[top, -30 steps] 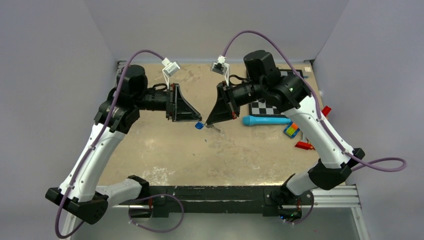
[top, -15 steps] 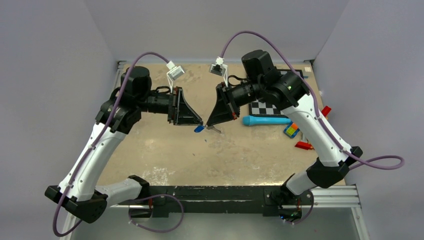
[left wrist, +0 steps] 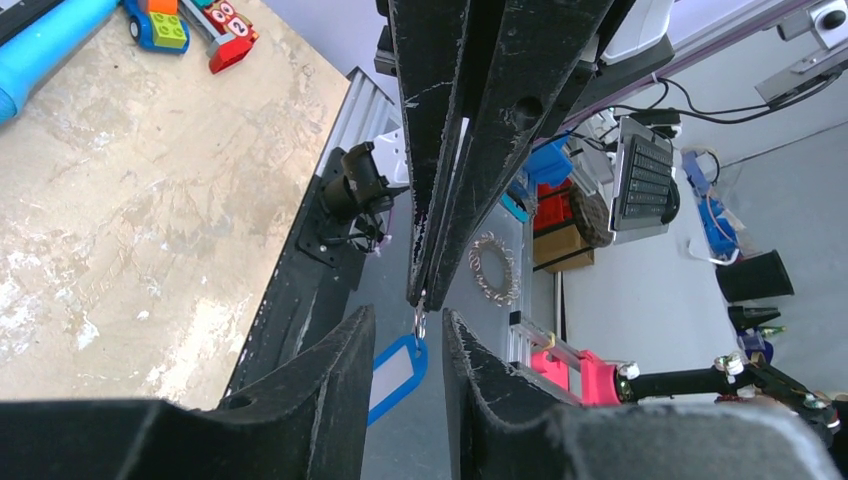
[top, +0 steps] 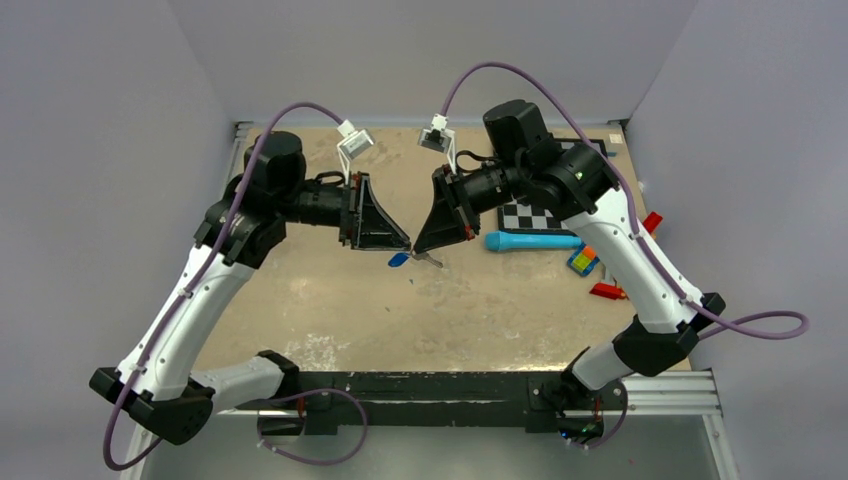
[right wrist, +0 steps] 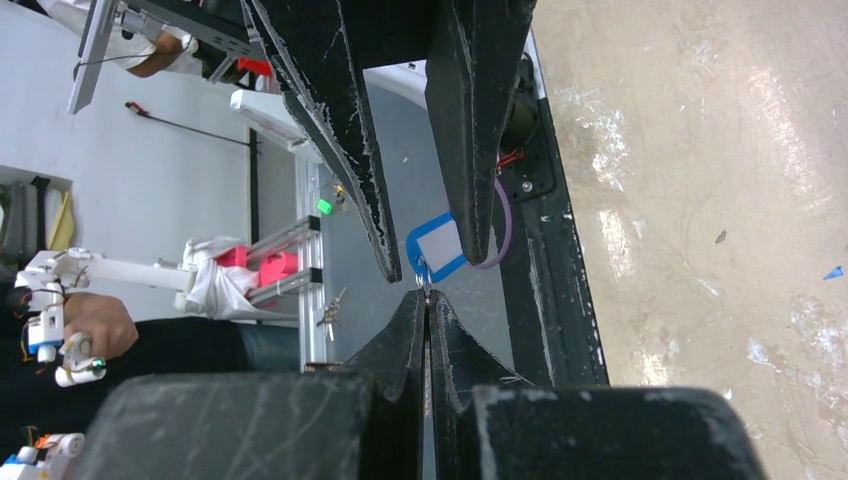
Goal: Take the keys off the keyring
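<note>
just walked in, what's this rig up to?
Both arms meet above the middle of the table. The right pincer is shut on the small metal keyring, and the blue tag dangles from it. The left pincer is open, its fingers on either side of the tag without gripping it.

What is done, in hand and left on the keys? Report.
Done: nothing shows as removed; the blue tag hangs from the keyring. In hand: right gripper shut on the keyring, left gripper open around the tag. Left: the whole separation.
</note>
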